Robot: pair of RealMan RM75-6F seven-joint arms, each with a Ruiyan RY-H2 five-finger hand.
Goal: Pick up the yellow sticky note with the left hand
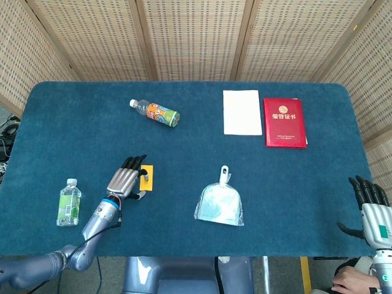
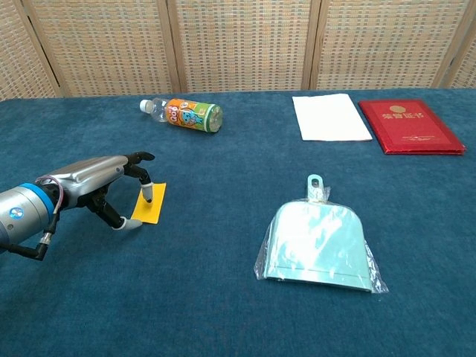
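The yellow sticky note [image 1: 147, 177] [image 2: 149, 206] lies flat on the blue tablecloth, left of centre. My left hand [image 1: 125, 178] [image 2: 95, 181] hovers low over its left side, palm down and fingers spread. One fingertip [image 2: 148, 191] is over the note's middle, and the thumb tip [image 2: 121, 224] sits on the cloth by its near corner. The note is not lifted. My right hand [image 1: 371, 204] hangs at the table's near right edge with fingers spread and nothing in it; it shows only in the head view.
An orange-labelled bottle [image 1: 157, 113] [image 2: 186, 114] lies on its side at the back left. A green-labelled water bottle [image 1: 69, 203] lies on its side near the front left. A bagged dustpan [image 1: 219, 202] [image 2: 318, 242] lies mid-table. White paper [image 1: 242, 112] and a red booklet [image 1: 285, 122] lie at the back right.
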